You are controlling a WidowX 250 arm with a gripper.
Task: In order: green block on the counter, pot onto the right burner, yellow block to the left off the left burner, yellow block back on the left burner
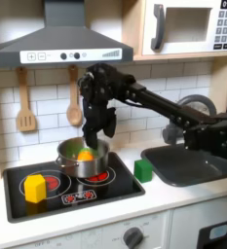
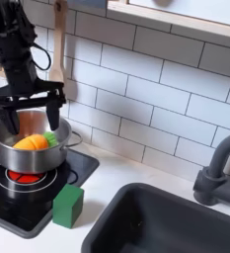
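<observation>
— Where do we have the pot point(image 1: 82, 159)?

— On the cooktop's point(image 1: 105, 194) right burner in the first exterior view, orange and green food inside. We take that pot point(image 2: 26, 150) as our landmark in both exterior views.

— And the blocks?

— The green block point(image 1: 143, 170) sits on the counter point(image 1: 169, 197), just right of the pot and off the cooktop in the first exterior view. In the second exterior view we see the green block point(image 2: 68, 206) in front of the pot. The yellow block point(image 1: 34, 188) rests on the left burner, left of the pot.

— The gripper?

— The gripper point(image 2: 28, 102) hangs above the pot, jaws spread wide, grasping nothing. We see the gripper point(image 1: 97, 128) clear of the rim.
</observation>
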